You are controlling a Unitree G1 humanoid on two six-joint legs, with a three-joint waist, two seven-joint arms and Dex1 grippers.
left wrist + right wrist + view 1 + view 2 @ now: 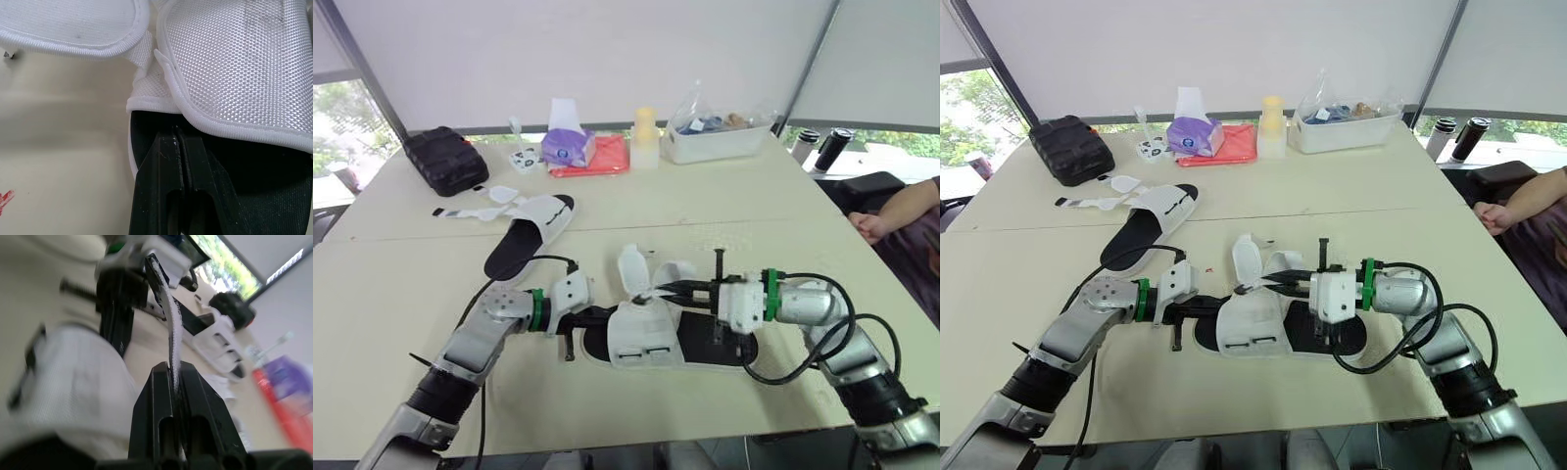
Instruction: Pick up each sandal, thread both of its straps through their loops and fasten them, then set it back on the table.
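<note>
Cream tabletop point(401, 294) carries the near sandal point(646, 341) between both arms. Left wrist view: the left gripper point(177, 136), clenched empty, rests on its insole point(254, 169), probably steadying it. Right wrist view: the right gripper point(174, 372) pinches the strap point(172, 333), held up for threading.

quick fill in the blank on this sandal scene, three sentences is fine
1. The right end effector is shut on a white ___ of the near sandal.
2. The other sandal lies farther off on the table, toward the robot's ___.
3. Both sandals have a ___ footbed.
Missing words: strap; left; black.
</note>
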